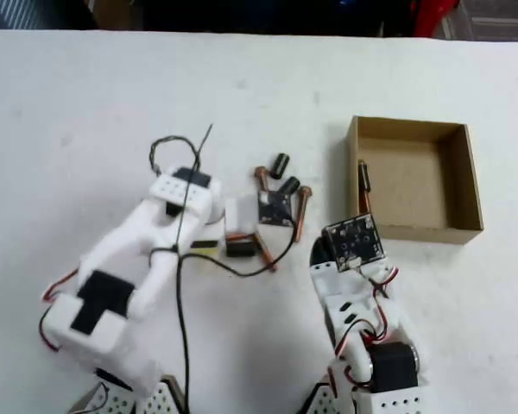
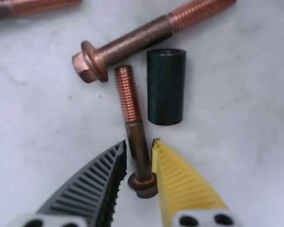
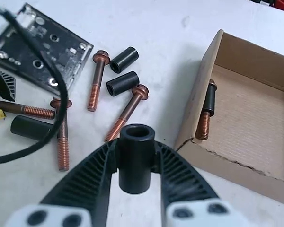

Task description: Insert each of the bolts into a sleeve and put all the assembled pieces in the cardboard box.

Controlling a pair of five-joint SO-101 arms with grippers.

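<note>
White table top [image 1: 86, 103]: one, matt, faintly mottled.

Arms, two, white moulded plastic with black motor blocks and thin red and black wiring. The left arm [image 1: 138, 259] is at the lower left of the high view and the right arm [image 1: 363, 336] at the lower right.

Cardboard box [image 1: 466, 181]: one, brown, square, open-topped, right of centre in the high view. Along its left wall lies one assembled piece [image 3: 206, 111], a copper bolt through a black sleeve with the threads protruding.

Circuit boards [image 3: 42, 47]: two, dark, square, with round holes. A black cable [image 3: 57, 109] curves across one of them.

Left gripper [image 2: 138, 144]: two wedge-shaped fingers, one ribbed dark grey and one ribbed yellow. The jaws are open around the smooth shank of a loose bolt [image 2: 130, 99], just beside its flanged head. It sits among the loose parts at the centre of the high view.

Right gripper [image 3: 135, 156]: two black ribbed fingers. The jaws are clamped on the gripped sleeve [image 3: 137, 137], whose open bore faces the camera. The arm's tip sits just below the box's lower left corner in the high view.

Bolts: five counted, copper-coloured, with flanged hex heads and shanks half smooth, half threaded. One is boxed, and four are loose bolts [image 3: 97, 80] on the table.

Sleeves: five counted, short black cylinders, smooth and hollow. One is gripped, one is boxed, and three are loose sleeves [image 3: 121, 83]; one of these lies just beside the bolt between the left gripper's jaws.
</note>
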